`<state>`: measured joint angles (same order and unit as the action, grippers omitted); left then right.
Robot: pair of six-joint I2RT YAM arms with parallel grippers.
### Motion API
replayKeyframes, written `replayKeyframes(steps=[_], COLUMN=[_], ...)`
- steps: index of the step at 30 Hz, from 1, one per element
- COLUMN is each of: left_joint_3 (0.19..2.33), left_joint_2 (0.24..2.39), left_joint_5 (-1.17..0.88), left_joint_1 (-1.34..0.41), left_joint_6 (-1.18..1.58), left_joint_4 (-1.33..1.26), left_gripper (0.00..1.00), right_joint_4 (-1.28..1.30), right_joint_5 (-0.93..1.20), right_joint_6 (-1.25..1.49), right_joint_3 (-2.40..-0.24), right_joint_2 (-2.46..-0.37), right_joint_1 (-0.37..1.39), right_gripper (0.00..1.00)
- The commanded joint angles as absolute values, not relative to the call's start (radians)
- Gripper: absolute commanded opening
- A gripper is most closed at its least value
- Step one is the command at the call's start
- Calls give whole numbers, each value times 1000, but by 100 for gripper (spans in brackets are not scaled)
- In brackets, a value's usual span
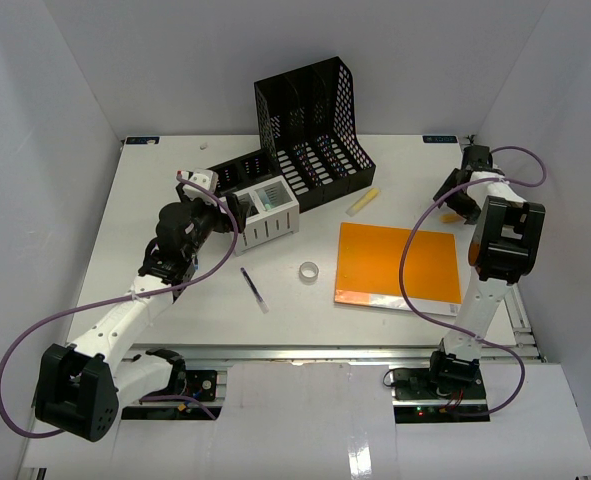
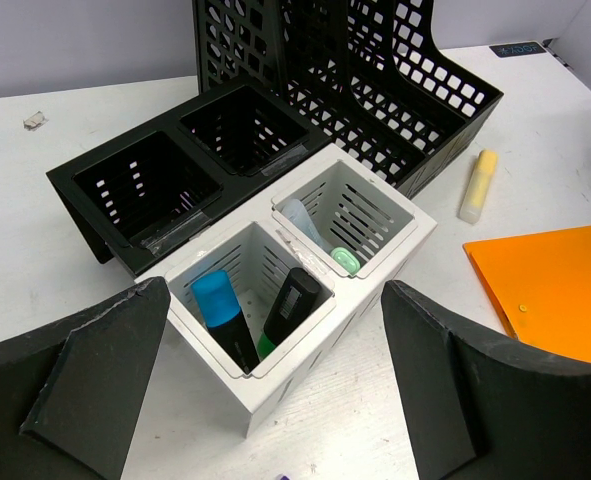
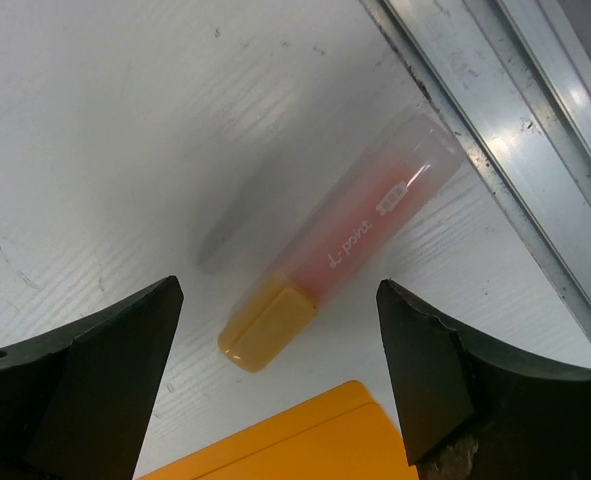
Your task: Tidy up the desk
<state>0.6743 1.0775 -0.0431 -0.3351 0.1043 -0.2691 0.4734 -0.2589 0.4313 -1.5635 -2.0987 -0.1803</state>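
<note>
1. The surface (image 1: 295, 320) lies under both my hands. L hand (image 1: 227, 205) is over its far-left middle, just beside the white pen holder (image 1: 268, 213). R hand (image 1: 462, 203) is over the far-right part, near the side rail.
2. L hand (image 2: 275, 400): released, fingers spread wide, nothing held.
3. R hand (image 3: 280, 370): released too, fingers apart on either side of an orange marker (image 3: 335, 250) that lies flat, w/o touching it.
4. L wrist view only: a blue marker (image 2: 220, 315) and a green marker (image 2: 290, 305) lean in the holder's near compartment. A black two-slot holder (image 2: 190, 170) sits right behind it.
5. R wrist view only: the marker's pale end is just beside the metal rail (image 3: 515, 130); can't tell if it touches. In the top view my arm hides most of the marker.
6. Top view: black file rack (image 1: 310, 120) at the far edge, orange folder (image 1: 400, 262) right of centre, and a tape roll (image 1: 309, 271) and pen (image 1: 255, 290) mid-surface.
7. Bare stretches: the left side and along the near edge.
</note>
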Motion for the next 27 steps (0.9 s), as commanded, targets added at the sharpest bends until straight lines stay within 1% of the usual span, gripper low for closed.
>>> replayKeyframes(steps=[1,9,15,19,22,27], left_joint_3=[698,699,699,697,699,698], left_joint_2=[1067,1069,1066,1062,1060,1054], left_joint_5=[-28,-31,-29,-24,-25,-28], left_joint_1=[-333,-331,-332,-332,-333,-333], left_joint_6=[101,100,98,99,100,101], left_joint_4=[-270,-268,-267,-268,-267,-267], left_gripper=[98,98,98,98,98,98], right_joint_4=[472,471,471,476,459,459], right_joint_5=[-301,-243,-232,-196,-176,-199], right_joint_6=[447,434,425,433,437,442], right_joint_3=[-1621,-1626,-1627,-1586,-1525,-1508], right_joint_2=[-2110,-2111,-2110,-2078,-2034,-2033], right_joint_1=[-189,-189,-187,-182,-169,-145], right_gripper=[83,64,63,59,59,60])
